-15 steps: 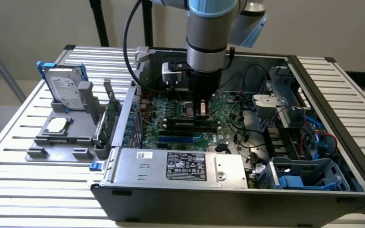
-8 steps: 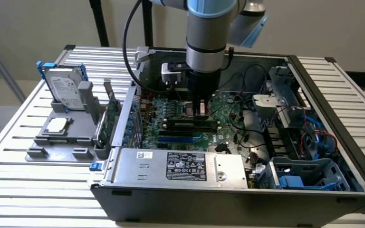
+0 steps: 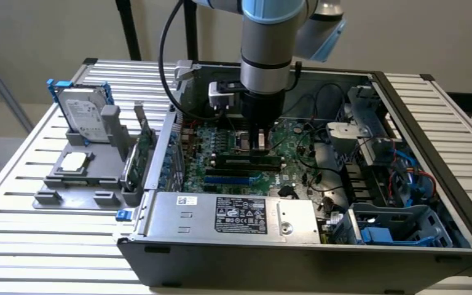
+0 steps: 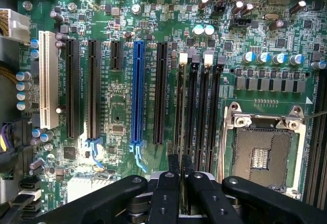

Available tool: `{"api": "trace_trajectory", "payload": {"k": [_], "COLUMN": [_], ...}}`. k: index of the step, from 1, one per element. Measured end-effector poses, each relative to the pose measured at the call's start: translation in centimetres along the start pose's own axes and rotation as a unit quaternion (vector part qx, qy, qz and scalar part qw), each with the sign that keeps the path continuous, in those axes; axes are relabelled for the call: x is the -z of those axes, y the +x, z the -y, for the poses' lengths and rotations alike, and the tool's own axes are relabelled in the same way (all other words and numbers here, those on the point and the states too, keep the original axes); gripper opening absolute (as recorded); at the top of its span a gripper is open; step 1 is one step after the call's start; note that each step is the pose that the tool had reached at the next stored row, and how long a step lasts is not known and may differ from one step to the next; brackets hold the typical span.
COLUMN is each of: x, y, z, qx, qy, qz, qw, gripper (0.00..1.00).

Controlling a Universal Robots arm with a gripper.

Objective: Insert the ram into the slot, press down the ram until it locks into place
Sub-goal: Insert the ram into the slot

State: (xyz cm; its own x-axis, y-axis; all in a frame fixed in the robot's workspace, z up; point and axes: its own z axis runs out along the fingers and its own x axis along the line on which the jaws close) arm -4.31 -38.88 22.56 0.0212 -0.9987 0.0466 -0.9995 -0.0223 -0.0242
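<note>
The robot's black two-fingered gripper [image 3: 260,146] hangs low inside the open grey metal computer case [image 3: 302,246], just above the big green circuit board [image 4: 115,106]. In the wrist view its two fingers [image 4: 173,170] are pressed close together. They seem to be pinching the ram [image 4: 180,111], a long thin green stick. It is seen from its top edge here, so it looks like a skinny line. The ram lies right along the slot [image 4: 183,60], a long narrow black plastic socket with a small white clip at its far end. There are four such sockets side by side. This one is the outer one on the side toward the long blue plastic slot [image 4: 137,91], away from the square silver chip holder [image 4: 263,152]. I think the job is at the putting-in step: the ram is lined up with the slot and sits in it or just on top of it. I cannot tell how deep it has gone, or if the end clips have snapped shut. To lock, the ram would need a straight, even push down. It must stay upright so both ends sink together. If it tips or slides sideways, it could jam against the next socket.
</note>
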Motion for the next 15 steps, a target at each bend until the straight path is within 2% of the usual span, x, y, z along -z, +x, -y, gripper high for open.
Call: {"api": "trace_trajectory", "payload": {"k": [7, 8, 12, 15], "x": [-0.15, -0.02, 1.4, 1.94], "y": [-0.1, -0.1, 0.0, 0.0], "z": [-0.01, -0.01, 0.03, 0.04], "qx": [0.0, 0.0, 0.0, 0.0], "qy": [-0.0001, 0.0, -0.0004, -0.0024], "qz": [-0.0009, -0.0008, -0.0008, -0.0008], "qw": [1.0, 1.0, 1.0, 1.0], "gripper": [0.15, 0.21, 0.21, 0.21]}}
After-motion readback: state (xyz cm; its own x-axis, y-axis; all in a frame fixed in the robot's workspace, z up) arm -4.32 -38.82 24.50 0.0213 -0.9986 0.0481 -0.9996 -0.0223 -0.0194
